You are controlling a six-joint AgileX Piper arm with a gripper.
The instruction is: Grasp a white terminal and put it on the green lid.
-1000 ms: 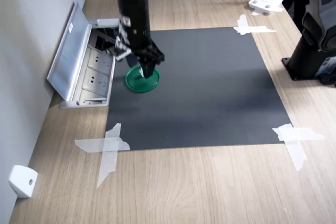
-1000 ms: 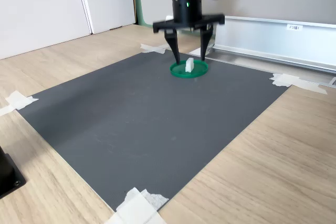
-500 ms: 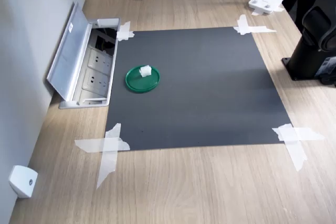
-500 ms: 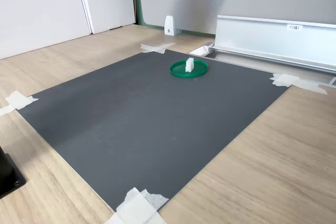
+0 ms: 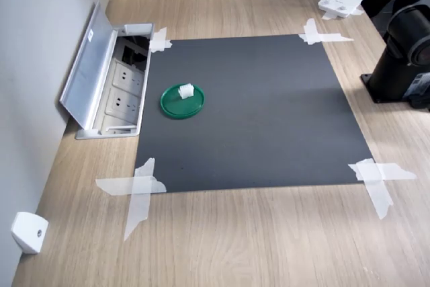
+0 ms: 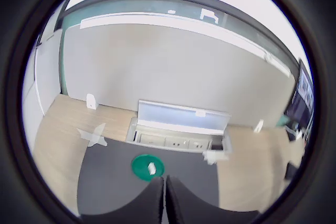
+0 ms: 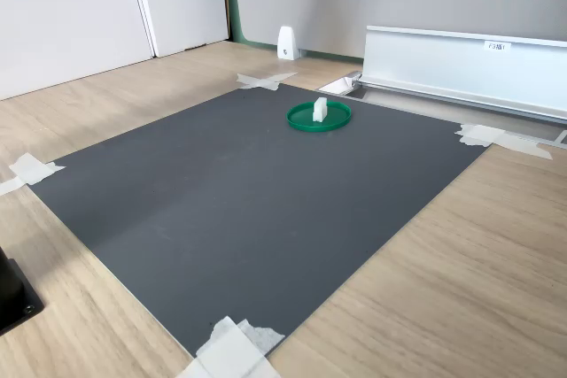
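Note:
The white terminal (image 5: 186,89) stands on the green lid (image 5: 176,105), which lies on the black mat near the socket box. In the second exterior view the white terminal (image 7: 319,109) sits upright in the middle of the green lid (image 7: 299,118). My gripper (image 6: 164,199) shows only in the wrist view, high above the table and well away from the green lid (image 6: 140,164) and the white terminal (image 6: 151,169). Its two fingers are pressed together with nothing between them. Neither exterior view shows the gripper.
A black mat (image 5: 255,112) is taped to the wooden table at its corners. A floor socket box with a raised metal cover (image 5: 101,85) borders the mat. The arm's dark base (image 5: 403,58), a white stand (image 5: 341,1) and a white block (image 5: 28,231) stand around the edges.
A second ago the open gripper straddled the lid with the terminal on it. The arm has since risen out of both exterior views; the terminal stays on the lid.

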